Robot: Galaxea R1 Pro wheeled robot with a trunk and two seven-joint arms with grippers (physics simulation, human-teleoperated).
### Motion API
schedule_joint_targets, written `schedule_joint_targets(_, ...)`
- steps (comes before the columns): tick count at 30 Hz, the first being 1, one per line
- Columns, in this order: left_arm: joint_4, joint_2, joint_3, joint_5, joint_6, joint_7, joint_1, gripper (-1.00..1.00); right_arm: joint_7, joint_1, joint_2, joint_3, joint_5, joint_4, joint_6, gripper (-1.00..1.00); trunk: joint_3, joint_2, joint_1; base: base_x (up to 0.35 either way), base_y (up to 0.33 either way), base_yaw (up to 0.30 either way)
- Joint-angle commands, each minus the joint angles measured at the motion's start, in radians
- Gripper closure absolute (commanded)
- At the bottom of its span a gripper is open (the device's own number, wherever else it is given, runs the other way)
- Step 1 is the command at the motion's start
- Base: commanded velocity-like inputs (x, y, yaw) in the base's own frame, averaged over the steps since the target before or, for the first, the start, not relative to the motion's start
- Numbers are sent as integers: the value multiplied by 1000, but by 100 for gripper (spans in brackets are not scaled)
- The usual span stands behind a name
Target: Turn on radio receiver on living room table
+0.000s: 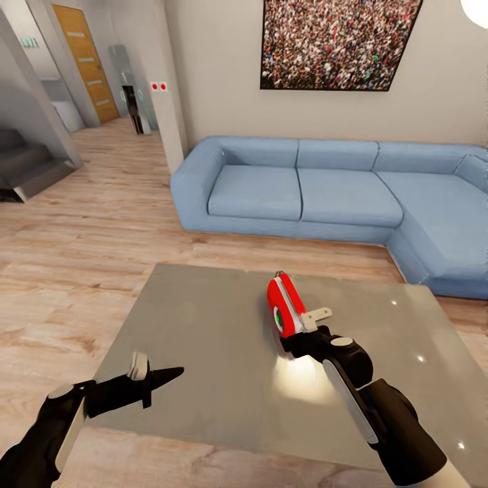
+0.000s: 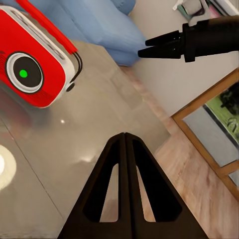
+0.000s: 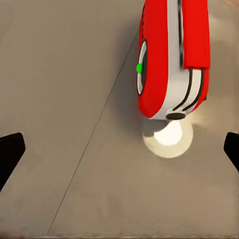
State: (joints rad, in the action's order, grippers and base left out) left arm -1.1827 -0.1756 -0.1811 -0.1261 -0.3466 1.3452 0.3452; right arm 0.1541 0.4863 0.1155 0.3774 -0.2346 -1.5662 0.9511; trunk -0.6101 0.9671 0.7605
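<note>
Standing upright near the middle of the glossy worktop (image 1: 203,325), the red radio receiver (image 1: 285,305) showed a green dot on its round dial (image 2: 23,73). Your right pincer (image 1: 308,333) sat just beside its near end, fingers (image 3: 10,152) spread wide apart with the radio ahead of them. Your left pincer (image 1: 166,375) hung over the worktop's near left part, well apart from the radio, fingers pressed together. Beyond the worktop stood the blue sofa (image 1: 325,193).
</note>
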Motion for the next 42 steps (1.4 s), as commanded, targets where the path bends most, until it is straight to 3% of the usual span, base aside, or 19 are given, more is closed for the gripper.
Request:
schedule_joint_targets(1, 1, 0, 0, 0, 0, 0, 0, 100, 0, 0, 0, 0, 0, 0, 0, -100, 2, 0, 0, -342, 0, 0)
schedule_joint_targets(8, 3, 2, 0, 0, 10, -1, 0, 100, 0, 0, 0, 0, 0, 1, 1, -100, 9, 0, 0, -227, 0, 0)
schedule_joint_targets(34, 11, 2, 0, 1, 8, -7, 0, 100, 1, 0, -2, -2, -4, 4, 1, -100, 46, 0, 0, -4, 0, 0)
schedule_joint_targets(42, 76, -2, 0, 32, 2, -2, 0, 100, 13, -90, 9, -3, -2, -1, 1, -100, 59, 0, 0, 0, 0, 0)
